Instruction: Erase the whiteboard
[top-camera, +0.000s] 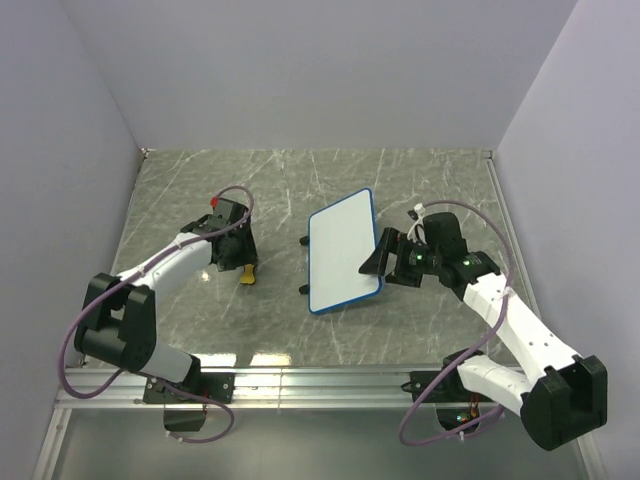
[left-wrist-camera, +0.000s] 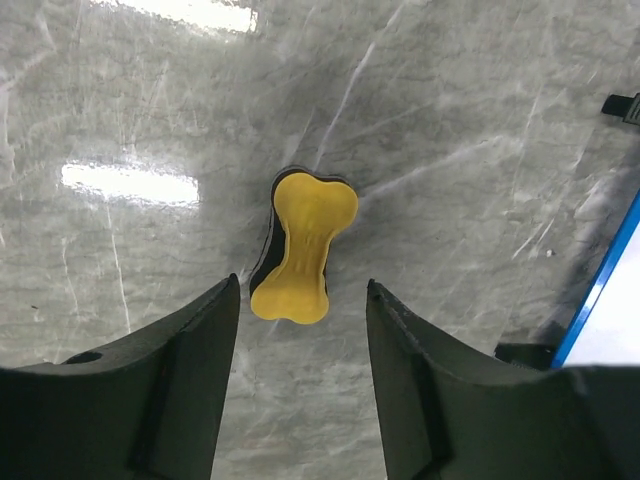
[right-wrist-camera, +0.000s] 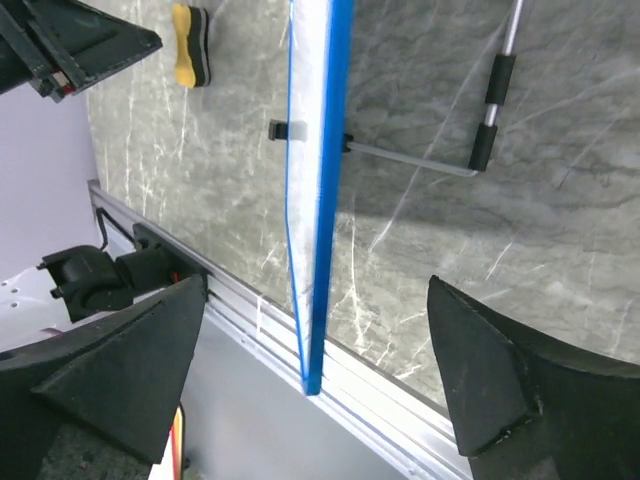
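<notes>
Both stand open and empty: left gripper (left-wrist-camera: 302, 284) above the yellow eraser (left-wrist-camera: 303, 240), right gripper (right-wrist-camera: 317, 286) straddling the whiteboard (right-wrist-camera: 318, 150) edge. Best to back each straight off, nudging neither.

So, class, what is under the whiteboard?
Under the whiteboard, a wire stand with black feet and shadowed marble table show in the right wrist view; from above, the board hides most of that.

Both arms (top-camera: 520, 325) are white-shelled with black joints (top-camera: 120, 325) and looping mauve cables (top-camera: 68, 350).
</notes>
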